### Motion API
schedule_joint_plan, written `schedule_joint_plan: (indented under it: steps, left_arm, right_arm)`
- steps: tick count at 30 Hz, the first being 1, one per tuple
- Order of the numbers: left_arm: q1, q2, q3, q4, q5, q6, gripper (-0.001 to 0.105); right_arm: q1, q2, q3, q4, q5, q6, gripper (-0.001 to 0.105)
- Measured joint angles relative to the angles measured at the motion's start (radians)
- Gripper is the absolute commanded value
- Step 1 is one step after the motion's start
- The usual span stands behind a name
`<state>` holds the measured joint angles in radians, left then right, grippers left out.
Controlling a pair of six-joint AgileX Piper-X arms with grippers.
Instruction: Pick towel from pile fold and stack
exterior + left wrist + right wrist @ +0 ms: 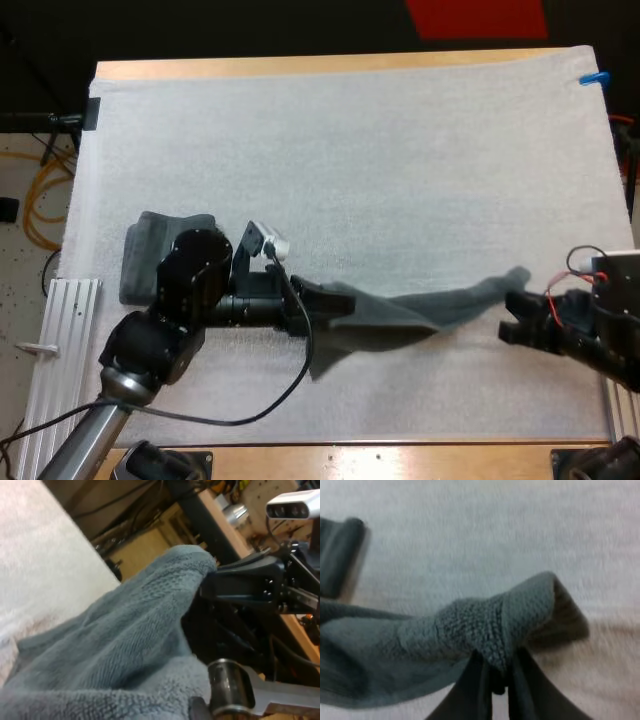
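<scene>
"Looking down from behind the arms, what is largest?" the listener asks.

"A wooden bench (300, 66), covered almost edge to edge by a white mat (380, 130). Over the mat's near half, a dark grey-green towel (420, 312) runs crosswise. It is stretched between the robot's left hand (322, 305) and right hand (520, 322) and raised off the mat, with a shadow beneath. It is bunched into a narrow rope toward the right and fans wider toward the left," the describer says.

"Why hold it that way?"

"Probably to open it out. Drawing the two ends apart should let the cloth spread before it is laid flat for folding. That is a judgement, and no fold has been made yet. A folded towel (145, 250) lies at the mat's left side, partly behind the left arm. It is likely the stack this one will join."

"And the arms?"

"The left arm reaches in high and nearly level, pointing rightward, with its hand at the towel's wide end. The towel hangs from that hand, so it appears clamped on the fabric. The right arm enters from the right edge, its hand pointing leftward at the narrow end."

"How does the right hand grip?"

"Its wrist camera shows two black fingers (470, 690) nearly together, pinching a thick gathered fold of towel above the mat."
</scene>
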<state>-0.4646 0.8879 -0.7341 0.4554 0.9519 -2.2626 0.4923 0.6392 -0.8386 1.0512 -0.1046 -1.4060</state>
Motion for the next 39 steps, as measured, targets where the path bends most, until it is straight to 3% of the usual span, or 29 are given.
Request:
schedule_joint_plan:
  steps: [6, 12, 16, 22, 30, 39]
  left_arm:
    - [0.0, -0.022, 0.0, 0.175, -0.074, 0.105, 0.0]
    - [0.0, -0.007, 0.02, 0.175, -0.234, 0.135, 0.0]
    - [0.005, 0.059, 0.02, 0.108, -0.31, 0.146, 0.0]
    - [0.054, 0.217, 0.02, -0.05, -0.342, 0.146, 0.0]
    - [0.168, 0.431, 0.02, -0.3, -0.343, 0.146, 0.0]
    - [0.252, 0.612, 0.02, -0.491, -0.343, 0.146, 0.0]
  right_arm:
    - [0.0, -0.051, 0.0, 0.134, -0.042, 0.004, 0.0]
    - [0.0, -0.028, 0.012, 0.112, -0.042, 0.051, 0.0]
    - [0.0, 0.059, 0.04, -0.026, 0.009, 0.06, 0.0]
    - [0.0, 0.297, 0.047, -0.252, 0.108, 0.06, 0.0]
    - [0.0, 0.602, 0.047, -0.605, 0.206, 0.053, 0.0]
    - [0.0, 0.786, 0.047, -0.866, 0.271, 0.053, 0.0]
